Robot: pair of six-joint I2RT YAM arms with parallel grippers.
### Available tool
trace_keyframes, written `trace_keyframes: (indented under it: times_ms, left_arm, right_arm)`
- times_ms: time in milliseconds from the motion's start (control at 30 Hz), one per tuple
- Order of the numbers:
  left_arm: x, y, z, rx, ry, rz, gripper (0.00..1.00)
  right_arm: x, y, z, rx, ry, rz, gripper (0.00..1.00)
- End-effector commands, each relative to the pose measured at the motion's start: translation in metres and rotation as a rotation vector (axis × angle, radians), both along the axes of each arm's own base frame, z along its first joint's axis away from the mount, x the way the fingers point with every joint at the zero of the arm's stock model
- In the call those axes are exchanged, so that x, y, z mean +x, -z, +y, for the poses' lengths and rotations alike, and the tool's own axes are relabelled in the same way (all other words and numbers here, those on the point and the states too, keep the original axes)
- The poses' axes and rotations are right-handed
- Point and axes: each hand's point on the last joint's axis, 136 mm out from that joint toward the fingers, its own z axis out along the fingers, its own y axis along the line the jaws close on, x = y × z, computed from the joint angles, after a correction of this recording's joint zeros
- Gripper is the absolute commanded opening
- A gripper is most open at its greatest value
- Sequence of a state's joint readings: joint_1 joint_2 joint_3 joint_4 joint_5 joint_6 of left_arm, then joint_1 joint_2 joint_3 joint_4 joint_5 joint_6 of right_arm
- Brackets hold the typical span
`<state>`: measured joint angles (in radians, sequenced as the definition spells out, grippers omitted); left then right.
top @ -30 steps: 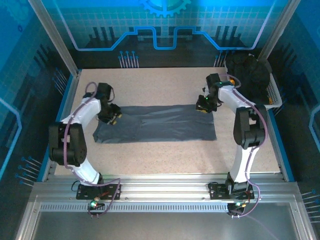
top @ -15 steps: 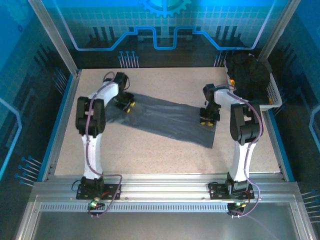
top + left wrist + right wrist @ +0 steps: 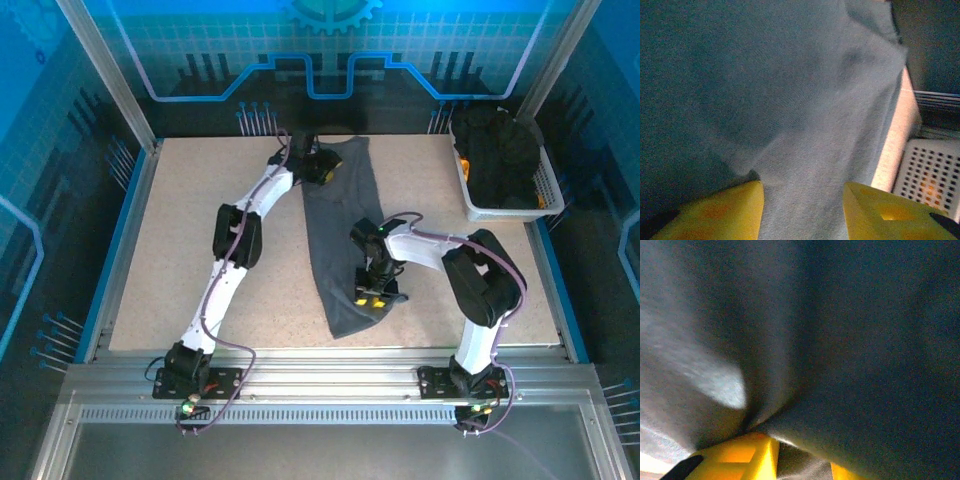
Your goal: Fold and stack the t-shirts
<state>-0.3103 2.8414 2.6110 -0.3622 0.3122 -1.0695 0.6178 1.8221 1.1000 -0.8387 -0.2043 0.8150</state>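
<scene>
Shirt (image 3: pixel 345 240) stretches as a long strip down the middle of the tabletop (image 3: pixel 200 210), far edge to near. Left fingers (image 3: pixel 322 168) at its far end, right fingers (image 3: pixel 370 292) at its near end, basket (image 3: pixel 545 185) of dark cloth far right. Left wrist: yellow fingers (image 3: pixel 715 210) apart over grey cloth. Right wrist: fingers (image 3: pixel 740 457) apart at a puckered fold

Left arm (image 3: pixel 235 237) stretched out long toward far centre. Left gripper (image 3: pixel 322 166) at its far end, yellow fingers (image 3: pixel 715 210) part open over the t-shirt (image 3: pixel 340 235). Right arm (image 3: pixel 480 288) bent at elbow, reaching left to near centre. Right gripper (image 3: pixel 369 296) points down, part open at a cloth fold.
</scene>
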Motion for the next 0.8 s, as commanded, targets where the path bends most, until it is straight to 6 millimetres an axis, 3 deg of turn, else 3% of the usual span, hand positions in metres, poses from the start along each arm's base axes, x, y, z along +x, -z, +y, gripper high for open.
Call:
trace_keyframes:
  times_ms: [0, 100, 200, 267, 367, 500, 767]
  left_arm:
    - [0.018, -0.014, -0.002, -0.089, -0.028, -0.061, 0.49]
    - [0.019, -0.057, -0.001, -0.094, -0.023, -0.122, 0.53]
    - [0.012, -0.101, 0.007, -0.083, -0.027, -0.162, 0.55]
    - [-0.002, -0.124, 0.012, -0.068, -0.026, -0.172, 0.56]
    - [-0.036, -0.139, 0.015, -0.049, 0.014, -0.133, 0.56]
    - [-0.111, -0.113, 0.020, 0.011, 0.134, 0.055, 0.54]
    - [-0.311, -0.051, 0.056, 0.080, 0.407, 0.437, 0.48]
  right_arm:
    - [0.021, -0.003, 0.023, 0.065, 0.076, -0.018, 0.36]
    - [0.026, -0.024, 0.011, 0.066, 0.129, -0.042, 0.41]
    - [0.021, -0.048, -0.014, 0.072, 0.228, -0.066, 0.45]
    - [0.014, -0.059, -0.034, 0.085, 0.299, -0.089, 0.46]
    - [0.007, -0.064, -0.059, 0.122, 0.348, -0.140, 0.47]
    - [-0.006, -0.056, -0.079, 0.117, 0.251, -0.179, 0.49]
    - [-0.040, -0.019, -0.085, 0.007, -0.022, -0.086, 0.51]
